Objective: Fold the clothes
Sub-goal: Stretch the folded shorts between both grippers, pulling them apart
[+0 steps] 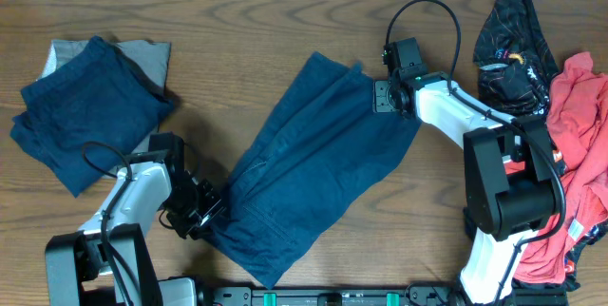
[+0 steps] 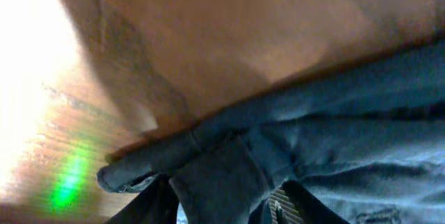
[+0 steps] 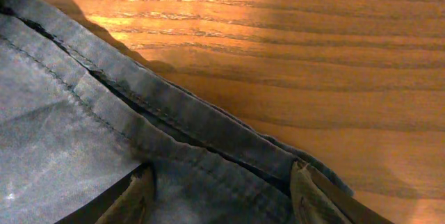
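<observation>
Found the blue garment (image 1: 313, 168) spread flat across the middle of the wooden table (image 1: 247, 21), running diagonally from the upper right down to the near edge at lower left, creased along its length. Located the left gripper (image 1: 201, 213) at the garment's lower-left edge, in contact with the cloth. Confirmed in the left wrist view a bunched fold of the garment filling the gap between the two dark fingers (image 2: 149, 209) as they open, with the hem edge raised slightly off the wood. Noted heavy blur and glare in that view. Located the right gripper (image 1: 384, 97) at the garment's upper-right corner, low over the cloth. Recorded in the right wrist view both fingertips (image 3: 133, 197) held well apart, spread over the seamed edge, with flat cloth lying between them and nothing clamped. Noted a folded dark blue garment (image 1: 81, 121) at the far left of the table, resting on a grey piece (image 1: 152, 57), well apart from the spread garment. Noted a black garment (image 1: 513, 40) and a red garment (image 1: 581, 125) heaped at the right edge of the table, partly behind the right arm (image 1: 503, 173).
</observation>
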Controlling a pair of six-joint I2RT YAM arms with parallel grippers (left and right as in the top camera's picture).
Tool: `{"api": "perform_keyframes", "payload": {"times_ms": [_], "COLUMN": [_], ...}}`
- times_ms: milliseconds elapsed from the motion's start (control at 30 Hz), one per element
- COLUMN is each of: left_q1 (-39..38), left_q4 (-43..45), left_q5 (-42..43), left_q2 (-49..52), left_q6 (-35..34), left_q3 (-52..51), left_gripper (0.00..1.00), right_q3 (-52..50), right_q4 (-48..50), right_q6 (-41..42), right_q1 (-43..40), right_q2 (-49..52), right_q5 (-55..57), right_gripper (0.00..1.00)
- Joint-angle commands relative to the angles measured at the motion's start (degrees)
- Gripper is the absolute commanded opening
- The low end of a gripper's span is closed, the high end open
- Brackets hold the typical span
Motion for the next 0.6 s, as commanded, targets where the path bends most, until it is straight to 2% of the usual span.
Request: {"api": "perform_keyframes", "payload": {"times_ms": [0,233,333,467,567], "left_q1": [0.28,0.31,0.31,0.28,0.28], "left_q4": [2.47,19.5,28.22,40.35,45.09], "left_q5": [-1.99,-10.91,-10.99,-9.79,-7.65], "left_q2": [-0.37,-0.28,-0.02,0.02,0.02], "left_q6": [-0.35,-0.35,-0.35,-0.33,0.55], "left_q3": [-0.28,-0.28,-0.28,0.2,2.01], "left_gripper": [0.44,0.43,0.37,0.36,0.37], "right_q3": [0.2,0.2,0.2,0.2,0.2], "right_q4": [-0.22,-5.11,-8.15,-11.1,-12.26], "right_q6": [-0.63,0.9,3.41,5.68,5.51], "right_q1": [-0.61,-0.61,-0.66,-0.66,-0.59], "right_q2": [-2.95,-4.63,-5.53,-8.98,-12.87], "right_q5": [-0.04,0.0,-0.04,-0.11,-0.94], "right_gripper": [0.63,0.56,0.55,0.55,0.6]}}
